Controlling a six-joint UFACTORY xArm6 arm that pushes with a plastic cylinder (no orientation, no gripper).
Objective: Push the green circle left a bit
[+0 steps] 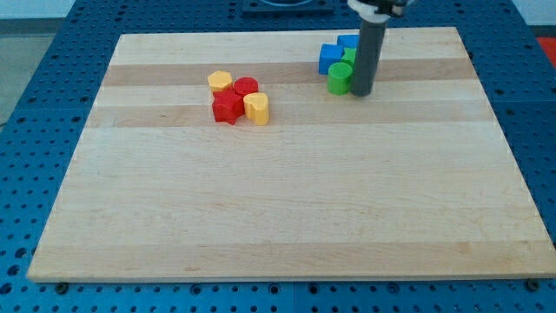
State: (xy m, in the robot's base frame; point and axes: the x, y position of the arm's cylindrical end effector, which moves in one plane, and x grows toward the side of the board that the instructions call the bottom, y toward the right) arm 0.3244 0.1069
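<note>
The green circle (339, 77) sits near the view's top, right of centre, on the wooden board (287, 200). My tip (361, 92) stands right against its right side, touching or nearly touching it. A blue block (330, 57) lies just above-left of the green circle, and another blue block (348, 42) lies behind it. A second green block (349, 56) is partly hidden by the rod.
A cluster lies left of centre: a yellow block (220, 82), a red circle (247, 86), a red block (228, 108) and a yellow block (256, 108). A blue perforated table (52, 104) surrounds the board.
</note>
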